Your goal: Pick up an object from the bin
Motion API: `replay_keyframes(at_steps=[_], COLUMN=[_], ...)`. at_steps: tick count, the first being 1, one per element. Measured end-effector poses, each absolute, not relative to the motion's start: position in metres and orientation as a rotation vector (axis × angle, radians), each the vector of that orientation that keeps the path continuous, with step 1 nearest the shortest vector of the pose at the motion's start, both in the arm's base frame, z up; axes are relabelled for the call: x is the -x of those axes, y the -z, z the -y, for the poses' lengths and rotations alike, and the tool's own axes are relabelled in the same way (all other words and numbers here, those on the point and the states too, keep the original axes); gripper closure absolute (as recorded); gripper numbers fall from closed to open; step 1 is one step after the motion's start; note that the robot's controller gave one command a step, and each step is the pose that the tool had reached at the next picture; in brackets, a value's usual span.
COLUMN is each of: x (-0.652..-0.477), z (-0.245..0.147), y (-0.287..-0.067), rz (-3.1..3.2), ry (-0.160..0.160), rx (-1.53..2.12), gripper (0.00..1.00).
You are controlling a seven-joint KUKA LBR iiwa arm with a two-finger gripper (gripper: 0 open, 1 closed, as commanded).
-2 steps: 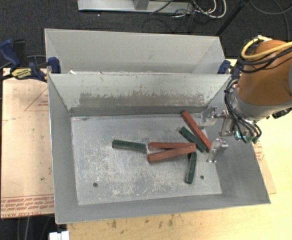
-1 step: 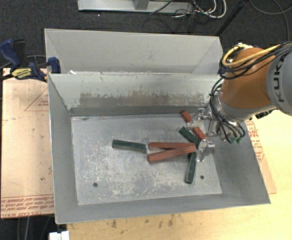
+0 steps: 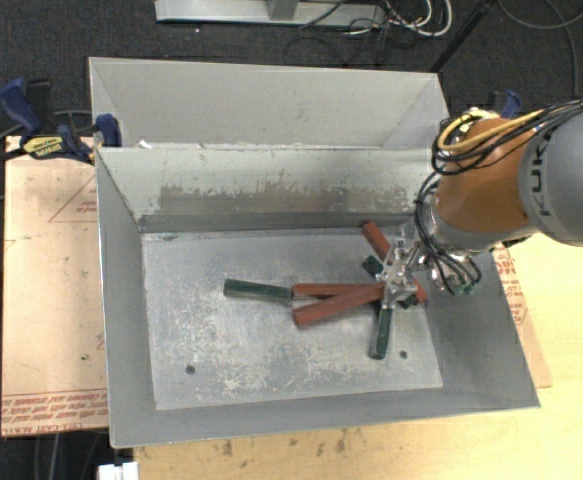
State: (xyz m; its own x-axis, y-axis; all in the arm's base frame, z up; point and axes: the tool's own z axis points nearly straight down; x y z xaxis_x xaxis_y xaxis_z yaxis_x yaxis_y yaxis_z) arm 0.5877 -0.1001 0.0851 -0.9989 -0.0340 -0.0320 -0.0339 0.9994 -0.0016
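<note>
red-brown bar (image 3: 336, 291), right of bin centre, right end under claw (image 3: 399, 280) | likely stiff, light, smooth; best taken across its narrow width | dark green bar (image 3: 381, 334) just beside | claw opening: cannot tell | grey bin (image 3: 271, 388)

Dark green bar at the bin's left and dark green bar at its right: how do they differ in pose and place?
The left green bar lies almost level across the view; the right green bar runs nearly up and down. The left green bar lies away from the arm; the right green bar's upper end is by the arm's tip. Both are slim, dark green, flat on the bin floor.
</note>
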Motion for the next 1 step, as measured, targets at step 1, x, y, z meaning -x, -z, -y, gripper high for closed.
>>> replay_keyframes(at_steps=[1], x=[-0.5877], z=[0.1], y=[-0.085], rz=[-3.109], ry=[0.002], rx=[0.053], gripper=[1.0])
